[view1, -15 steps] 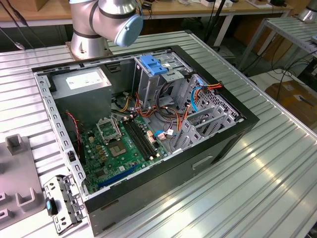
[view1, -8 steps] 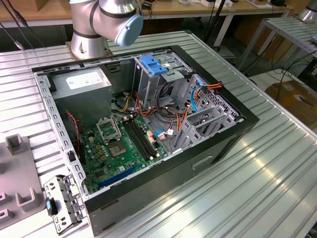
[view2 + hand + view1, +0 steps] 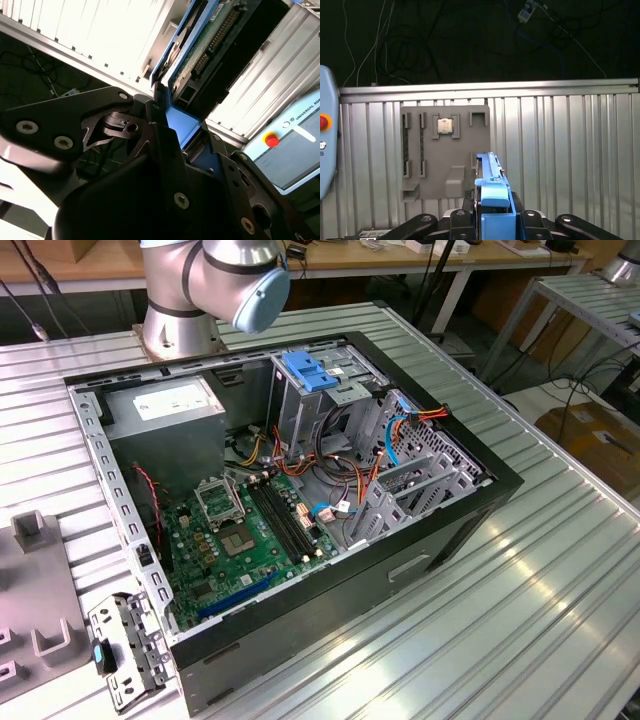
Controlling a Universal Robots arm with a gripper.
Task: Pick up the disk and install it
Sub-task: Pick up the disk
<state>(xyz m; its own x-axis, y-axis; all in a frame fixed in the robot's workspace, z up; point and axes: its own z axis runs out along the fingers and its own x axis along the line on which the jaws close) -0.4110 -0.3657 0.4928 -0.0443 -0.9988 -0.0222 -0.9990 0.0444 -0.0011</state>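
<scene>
The gripper (image 3: 492, 214) is pinched tight on the disk (image 3: 490, 175). Its fingers (image 3: 160, 135) clamp one end so the drive stands edge-on with a blue rail (image 3: 492, 197) facing out (a sensible hold, I'd say, for sliding it into a slot). It hangs clear above the bench (image 3: 570, 150), by the grey tray (image 3: 432, 165), which carries a chip (image 3: 445, 126) near the bench's edge. Farther off, the computer case (image 3: 420, 570) lies open on its side on the bench. Its blue-latched cage (image 3: 310, 375) is exposed, probably so the arm can reach it from above.
</scene>
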